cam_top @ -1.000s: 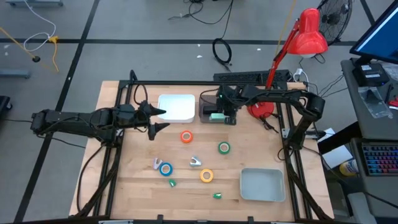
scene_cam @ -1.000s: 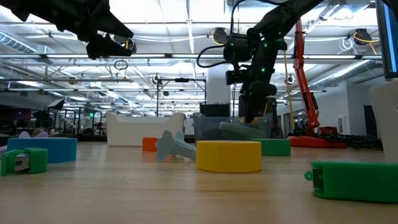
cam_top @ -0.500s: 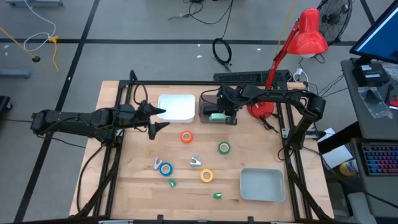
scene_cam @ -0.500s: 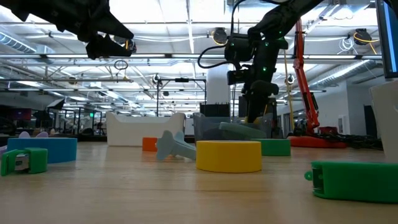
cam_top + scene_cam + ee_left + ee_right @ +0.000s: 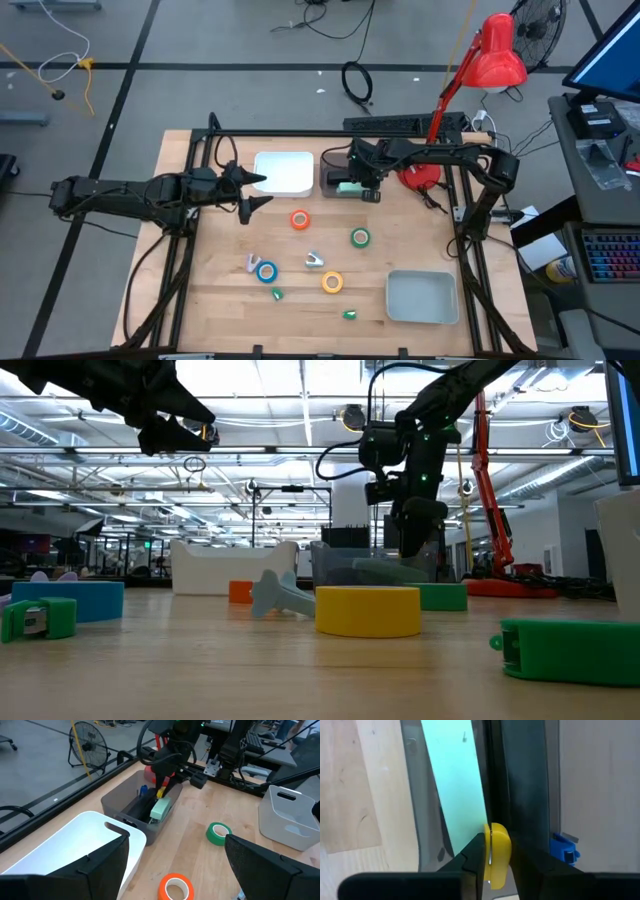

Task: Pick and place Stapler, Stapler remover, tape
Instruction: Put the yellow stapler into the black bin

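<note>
Lying loose on the near boards are the yellow tape (image 5: 332, 283), blue tape (image 5: 266, 271), green tape (image 5: 359, 237) and orange tape (image 5: 299, 220), likely waiting to be sorted. Farther back, the left gripper (image 5: 252, 191) hovers spread wide beside the white bin (image 5: 283, 172). Beyond, the right gripper (image 5: 491, 851) hangs over the grey bin (image 5: 116, 798), pinching a yellow item (image 5: 496, 854) above the mint stapler (image 5: 160, 809) and a blue piece (image 5: 564, 849).
</note>
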`<action>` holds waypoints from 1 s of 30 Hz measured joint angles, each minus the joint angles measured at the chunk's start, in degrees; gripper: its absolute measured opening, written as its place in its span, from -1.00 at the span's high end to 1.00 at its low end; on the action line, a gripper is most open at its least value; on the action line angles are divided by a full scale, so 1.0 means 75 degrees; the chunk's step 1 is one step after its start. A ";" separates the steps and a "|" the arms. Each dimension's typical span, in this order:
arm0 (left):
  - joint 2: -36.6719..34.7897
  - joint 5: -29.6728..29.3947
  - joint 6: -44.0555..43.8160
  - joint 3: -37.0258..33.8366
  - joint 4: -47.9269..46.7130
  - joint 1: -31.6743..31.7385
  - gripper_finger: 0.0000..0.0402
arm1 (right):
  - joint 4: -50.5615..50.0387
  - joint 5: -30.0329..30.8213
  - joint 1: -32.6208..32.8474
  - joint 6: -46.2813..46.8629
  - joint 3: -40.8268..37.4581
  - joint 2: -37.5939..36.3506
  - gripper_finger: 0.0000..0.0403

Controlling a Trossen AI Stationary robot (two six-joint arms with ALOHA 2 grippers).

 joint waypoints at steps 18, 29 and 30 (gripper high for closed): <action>-0.0001 -0.0003 0.0082 0.0000 -0.0005 0.0000 -0.66 | 0.0427 0.0193 0.0163 -0.0111 -0.0017 -0.0382 0.68; -0.0001 -0.0006 0.0090 0.0000 0.0001 0.0015 -0.66 | 0.1496 -0.0836 0.0537 -0.0254 -0.0012 -0.0468 0.69; -0.0001 -0.0008 0.0088 0.0000 0.0003 0.0015 -0.66 | 0.1646 -0.0840 0.0569 -0.0256 -0.0012 -0.0462 0.68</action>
